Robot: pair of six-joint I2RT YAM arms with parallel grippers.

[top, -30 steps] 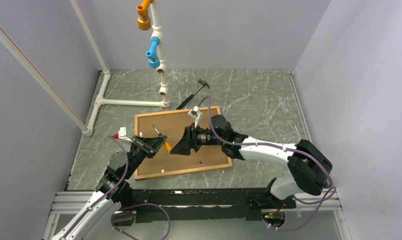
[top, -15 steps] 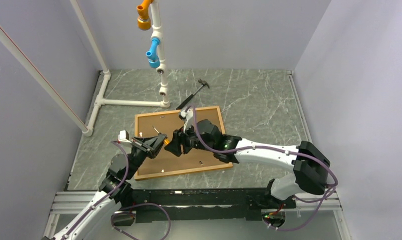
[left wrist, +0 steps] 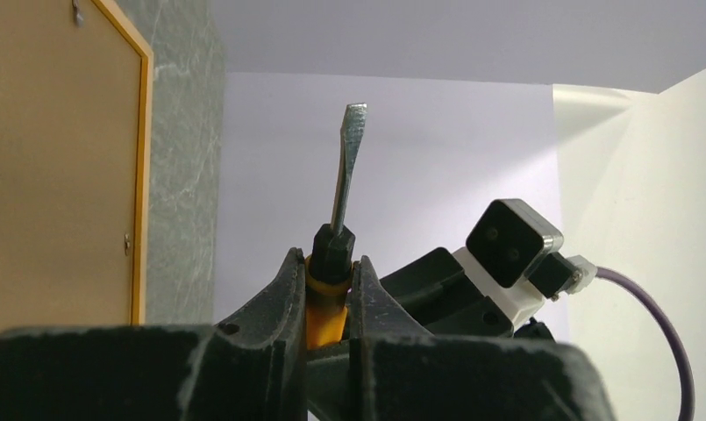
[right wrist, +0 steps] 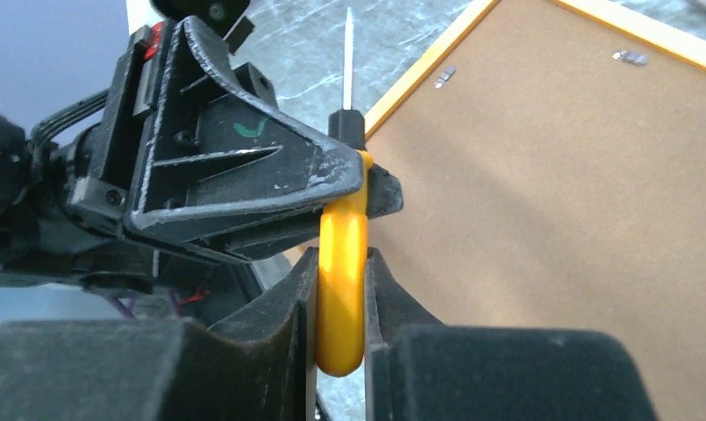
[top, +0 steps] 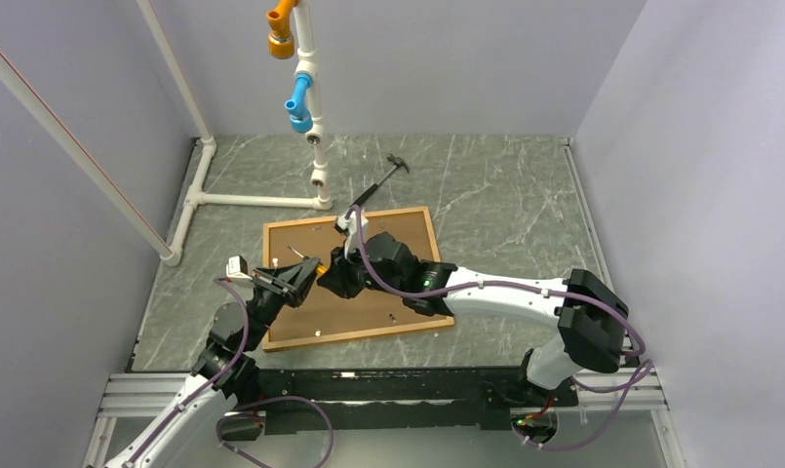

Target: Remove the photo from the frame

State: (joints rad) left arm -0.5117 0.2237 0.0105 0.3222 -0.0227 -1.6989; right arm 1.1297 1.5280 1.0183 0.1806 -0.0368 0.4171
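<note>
The frame (top: 360, 337), a thin orange border, lies face down on the table. The photo's brown board back (top: 408, 244) faces up inside it; the printed side is hidden. My left gripper (top: 305, 274) hovers over the frame's left part, shut on a screwdriver (left wrist: 347, 167) just below its black collar. In the left wrist view the flat blade points up past the frame edge (left wrist: 143, 175). My right gripper (right wrist: 341, 259) meets it from the right. Its fingers press both sides of the screwdriver's orange handle (right wrist: 342, 298).
A white pipe structure (top: 261, 200) with blue and orange fittings stands at the back left. A hammer (top: 383, 180) lies just behind the frame. Small metal clips (right wrist: 444, 77) sit along the board's edge. Walls close in on both sides.
My right gripper has moved slightly left and shut on the screwdriver's orange handle. The left gripper kept its hold.
</note>
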